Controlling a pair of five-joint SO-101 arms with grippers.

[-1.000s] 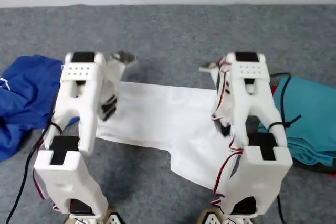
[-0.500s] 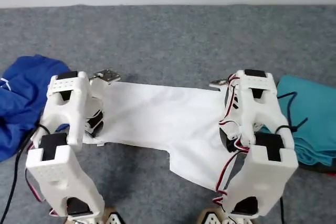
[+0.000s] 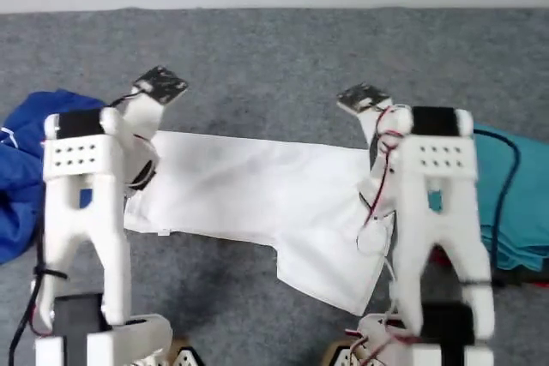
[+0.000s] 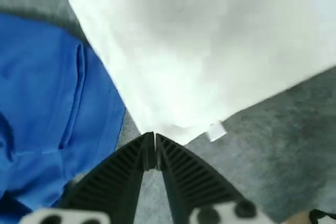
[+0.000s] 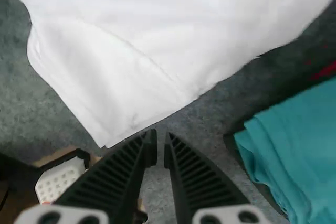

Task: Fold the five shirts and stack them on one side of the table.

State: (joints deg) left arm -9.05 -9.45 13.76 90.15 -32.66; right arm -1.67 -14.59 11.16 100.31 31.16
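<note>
Three shirts lie on the grey table (image 3: 274,57): a white shirt (image 3: 257,190) spread flat between the arms, a blue shirt (image 3: 21,169) crumpled at the left and a teal shirt (image 3: 515,199) at the right. The left gripper (image 4: 150,139) hovers over the white shirt's edge, its jaws pressed together and empty. The right gripper (image 5: 159,137) is a slit apart and also empty.

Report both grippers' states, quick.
Left gripper: shut, holding nothing, over the white shirt edge.
Right gripper: shut but for a thin gap, holding nothing.
</note>
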